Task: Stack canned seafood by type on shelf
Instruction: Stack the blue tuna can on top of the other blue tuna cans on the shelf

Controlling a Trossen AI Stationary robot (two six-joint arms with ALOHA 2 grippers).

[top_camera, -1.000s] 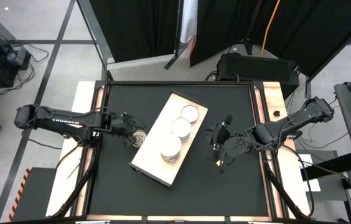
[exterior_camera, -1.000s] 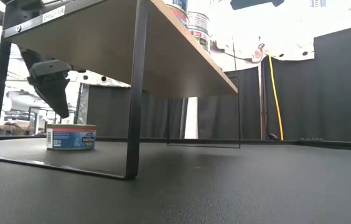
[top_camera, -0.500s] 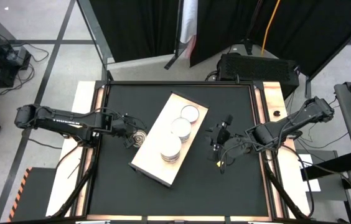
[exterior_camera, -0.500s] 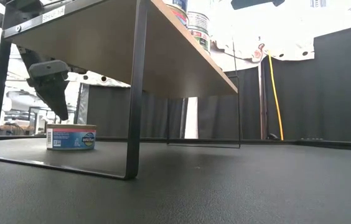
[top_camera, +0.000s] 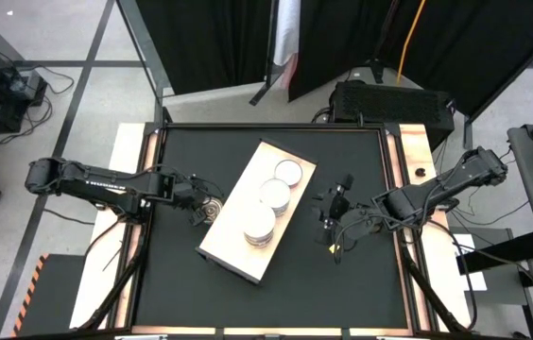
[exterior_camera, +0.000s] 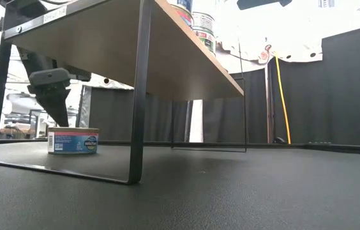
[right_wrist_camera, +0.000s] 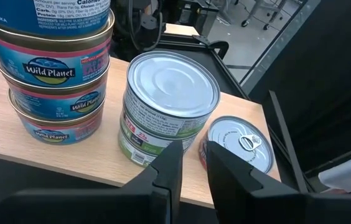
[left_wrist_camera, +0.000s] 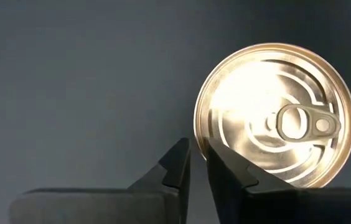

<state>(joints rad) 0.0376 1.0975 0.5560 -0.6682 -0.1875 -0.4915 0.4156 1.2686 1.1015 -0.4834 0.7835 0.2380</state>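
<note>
Beside the shelf (top_camera: 257,211), the tin (left_wrist_camera: 275,116) lies flat, pull-tab up, under the left gripper (left_wrist_camera: 198,163)

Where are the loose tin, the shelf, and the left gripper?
loose tin (left_wrist_camera: 275,115): left wrist view, on its golden lid.
shelf (top_camera: 232,247): high view, on bare board near its lower end.
left gripper (left_wrist_camera: 197,163): left wrist view, between its near-closed fingertips.

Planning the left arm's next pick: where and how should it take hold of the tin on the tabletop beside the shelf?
From straight above, one finger on each side of the round wall. The tin lies flat with its pull-tab lid up, too low for a side grip. The left claw hangs over its edge, nearly shut, so it must open first.
</note>
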